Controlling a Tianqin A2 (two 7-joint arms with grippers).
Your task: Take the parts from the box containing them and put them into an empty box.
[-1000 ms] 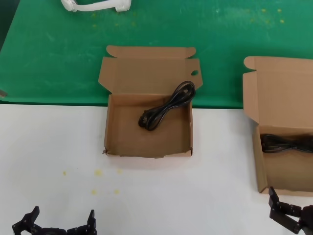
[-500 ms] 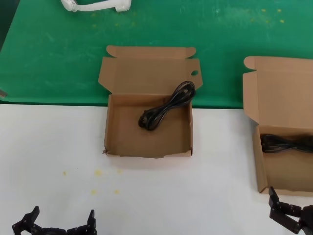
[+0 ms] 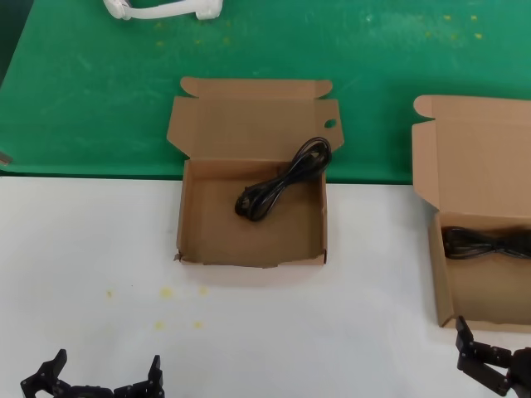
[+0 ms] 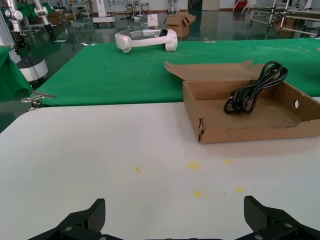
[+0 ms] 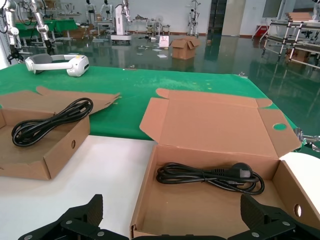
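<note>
Both hands gape empty at the counter's [image 3: 83, 249] near edge: right hand [image 3: 491, 365] before the source box [image 3: 465, 274] and its cable [image 3: 485, 243], left hand [image 3: 91, 380] idle.

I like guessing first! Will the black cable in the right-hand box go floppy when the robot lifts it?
Probably floppy: the thin black coiled power cable lies in loose loops, so parts may droop. Its plug end looks chunkier and might dangle lowest. Lying flat, it seems unlikely to roll.
</note>
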